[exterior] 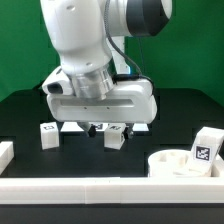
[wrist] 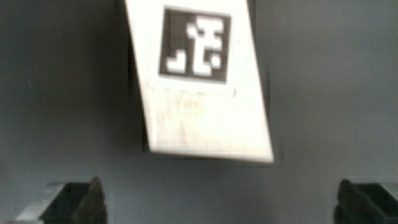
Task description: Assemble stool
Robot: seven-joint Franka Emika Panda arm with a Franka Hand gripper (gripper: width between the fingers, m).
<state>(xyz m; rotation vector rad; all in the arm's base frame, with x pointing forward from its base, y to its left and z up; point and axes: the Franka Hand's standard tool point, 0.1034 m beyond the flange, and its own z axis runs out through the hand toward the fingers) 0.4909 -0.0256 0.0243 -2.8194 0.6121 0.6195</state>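
1. On the black table (exterior: pixel 25 112) we find the stool mostly in loose parts, with one leg already set in the seat, so we judge the task to be at an early stage.
2. The round seat (exterior: pixel 178 163) lies toward the exterior view's right, near the front border rail (exterior: pixel 90 187). A tagged third leg (exterior: pixel 205 145) stands upright, already set in the seat.
3. The middle leg (exterior: pixel 115 139) sits on the table just under the gripper (exterior: pixel 108 128). The outer leg (exterior: pixel 47 133) rests well apart from it, toward the exterior view's left.
4. Our pincer is wide and holds nothing. In the wrist view both fingers (wrist: pixel 75 200) stand far apart with only bare table between them.
5. That view also shows the middle leg lying with its tag face up, a little tilted against the line between the fingertips. It lies just ahead of them, not yet between them.
6. We judge the step in hand to be the approach to pick up this middle leg.
7. The next move likely calls for three things:
   - a short shift forward, so the leg's body comes between the jaws;
   - a slight wrist turn to square them to its long sides;
   - a gentle descent before closing, so that a fingertip does not land on the leg and push it aside.
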